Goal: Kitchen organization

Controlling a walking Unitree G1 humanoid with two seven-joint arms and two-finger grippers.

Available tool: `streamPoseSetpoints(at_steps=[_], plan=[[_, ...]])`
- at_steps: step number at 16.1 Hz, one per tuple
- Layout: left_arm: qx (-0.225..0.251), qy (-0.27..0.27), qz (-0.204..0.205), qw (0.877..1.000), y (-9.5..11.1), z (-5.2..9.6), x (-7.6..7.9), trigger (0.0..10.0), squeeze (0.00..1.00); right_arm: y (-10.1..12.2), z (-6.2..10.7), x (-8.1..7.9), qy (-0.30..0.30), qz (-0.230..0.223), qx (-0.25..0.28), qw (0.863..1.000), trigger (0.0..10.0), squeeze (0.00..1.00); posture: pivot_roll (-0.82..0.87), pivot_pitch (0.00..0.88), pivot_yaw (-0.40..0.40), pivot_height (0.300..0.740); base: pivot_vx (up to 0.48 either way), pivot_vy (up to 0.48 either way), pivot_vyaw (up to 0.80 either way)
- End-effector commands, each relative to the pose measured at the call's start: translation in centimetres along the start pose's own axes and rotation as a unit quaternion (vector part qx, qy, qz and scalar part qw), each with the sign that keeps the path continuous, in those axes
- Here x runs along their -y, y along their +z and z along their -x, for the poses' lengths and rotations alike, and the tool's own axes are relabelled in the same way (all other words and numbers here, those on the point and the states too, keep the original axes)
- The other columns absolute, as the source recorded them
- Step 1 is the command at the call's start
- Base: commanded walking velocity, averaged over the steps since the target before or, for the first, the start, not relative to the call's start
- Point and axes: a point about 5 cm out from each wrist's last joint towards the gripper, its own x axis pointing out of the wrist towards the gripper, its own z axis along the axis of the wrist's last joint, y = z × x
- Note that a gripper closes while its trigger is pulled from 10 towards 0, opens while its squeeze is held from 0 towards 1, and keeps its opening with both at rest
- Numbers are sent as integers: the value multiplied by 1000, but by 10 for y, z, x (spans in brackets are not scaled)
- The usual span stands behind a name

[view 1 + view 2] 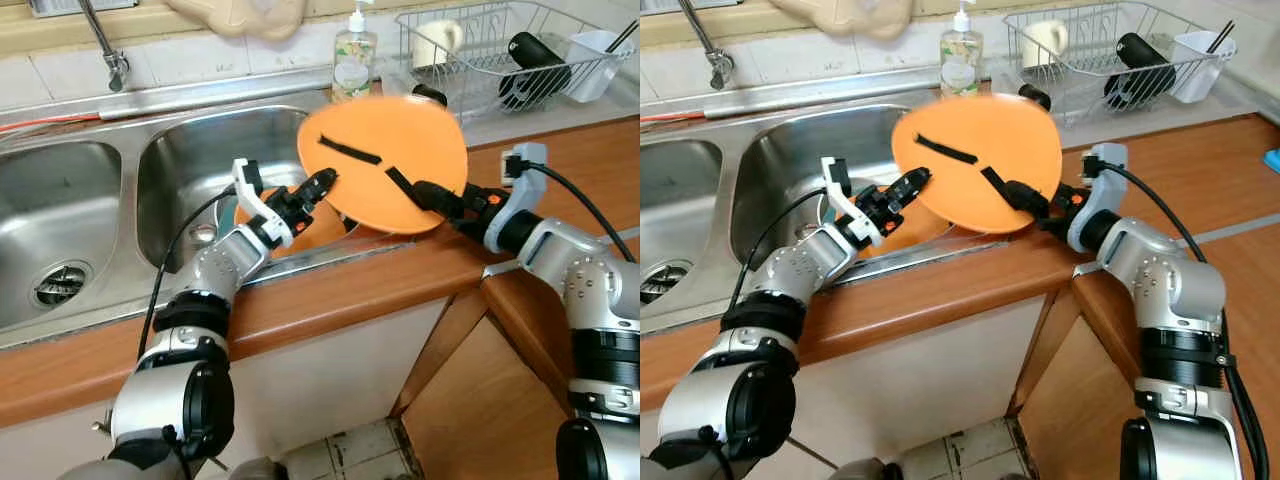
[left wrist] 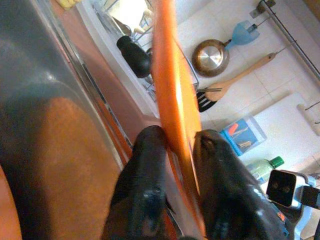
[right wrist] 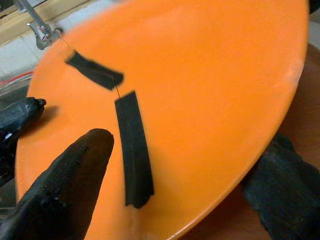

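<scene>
Right gripper: clamped on the near right rim of the orange plate, one black finger on top, the other under the edge.
Left gripper: closed on the plate's left edge, one finger either side of the thin rim in the left wrist view.
Orange plate: held between both grippers, tilted, above the front edge of the right sink basin and the wooden counter; two black strips stuck on its upper face.
Under the plate: another orange item in the basin, only partly seen, kind unclear.
Sink: steel, two basins; left basin with a drain; faucet at the back wall.
Soap bottle: upright on the ledge behind the plate.
Dish rack: wire, on the counter behind and right of the plate, holding a pale mug, a black object and a white cup.
Behind: pan and wooden spoon hanging on the tiled wall, in the left wrist view.
</scene>
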Motion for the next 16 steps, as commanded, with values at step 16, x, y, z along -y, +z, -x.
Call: streamPoseSetpoints(at_steps=[16], plan=[[189,132,-106,967,95,52,23,0,0,39,-12,-47,58,120,58,989,10000,0,-77,0,35,740,0,0,0]])
